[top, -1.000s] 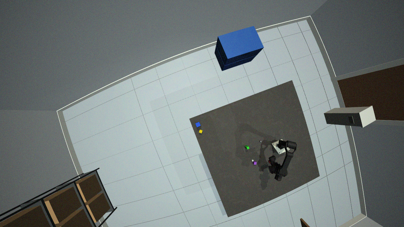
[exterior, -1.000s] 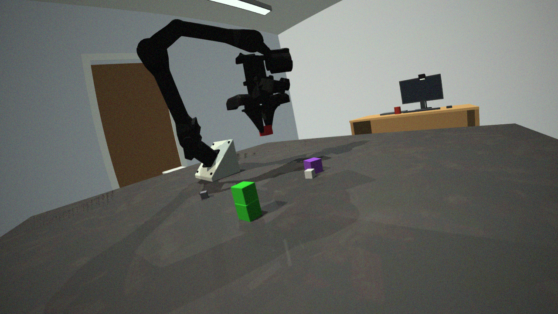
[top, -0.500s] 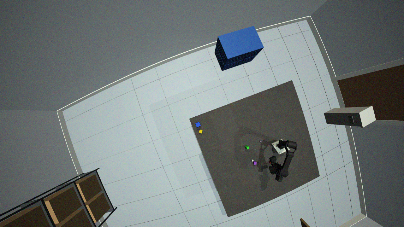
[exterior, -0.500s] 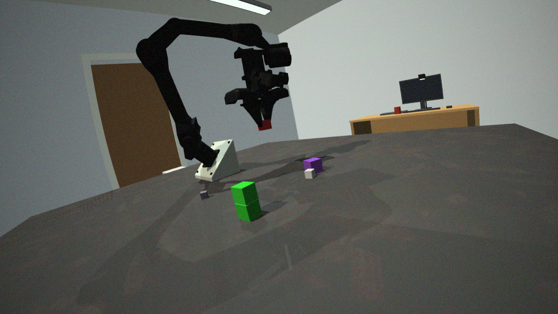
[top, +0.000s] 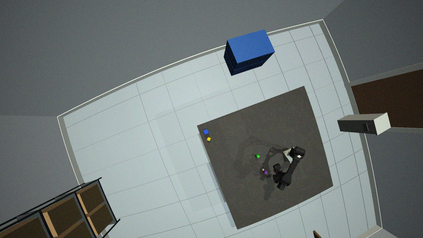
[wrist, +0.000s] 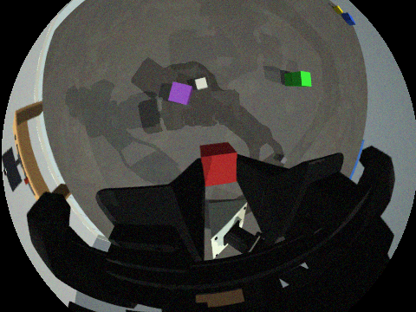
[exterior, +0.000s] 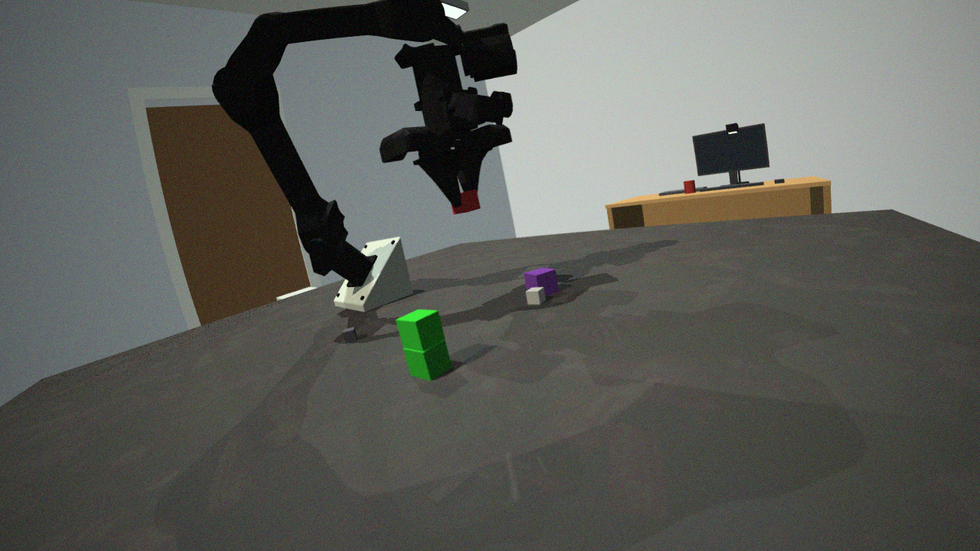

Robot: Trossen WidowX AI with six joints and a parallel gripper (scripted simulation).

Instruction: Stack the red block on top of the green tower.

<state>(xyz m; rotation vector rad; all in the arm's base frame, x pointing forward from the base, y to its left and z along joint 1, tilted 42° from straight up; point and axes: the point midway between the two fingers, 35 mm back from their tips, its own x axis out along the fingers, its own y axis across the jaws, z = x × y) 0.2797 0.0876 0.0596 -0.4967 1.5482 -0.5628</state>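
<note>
Looking across the exterior view from left to right, you meet first the white wedge-shaped base (exterior: pixel 375 275) of the black jointed arm (exterior: pixel 274 137), bolted to the dark grey table top (exterior: pixel 685 383). At about 5 o'clock from that base stands the green two-block tower (exterior: pixel 424 343), upright, its blocks squarely one on the other. High above the table, at roughly 1 o'clock from the tower, hangs the black parallel-jaw gripper (exterior: pixel 465 195), its fingers closed narrowly on the small red cube (exterior: pixel 468 201), which is lifted clear of the surface and well apart from the tower. Farther right, at 2 o'clock from the tower, a purple cube (exterior: pixel 542 279) sits on the table with a smaller white cube (exterior: pixel 535 295) just beside it.

In the wrist view you see the red cube (wrist: pixel 218 165) pinched between both dark fingers, with the tower (wrist: pixel 298 79) at 1 o'clock from it.
</note>
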